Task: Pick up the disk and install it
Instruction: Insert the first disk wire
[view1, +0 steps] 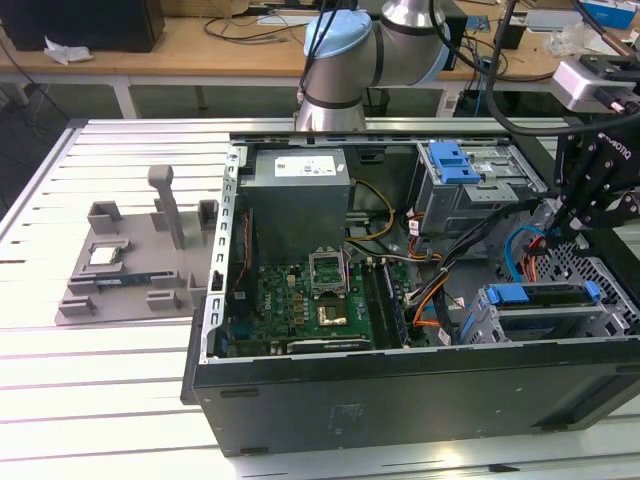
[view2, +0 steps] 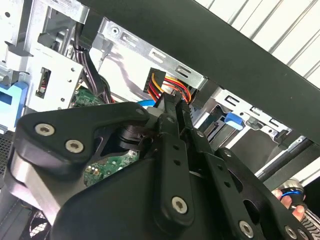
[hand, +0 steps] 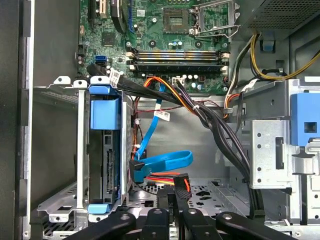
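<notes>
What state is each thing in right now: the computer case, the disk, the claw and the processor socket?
Computer case: open, side panel off.
Disk: sitting in its cage, blue frame on.
Claw: shut on the power plug.
Processor socket: lid flipped open.

Bright, even light; glare whitens the slatted table (view1: 120, 360).

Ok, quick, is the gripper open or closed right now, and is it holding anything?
Gripper: closed, holding the black cable plug with red and orange wires.
</notes>
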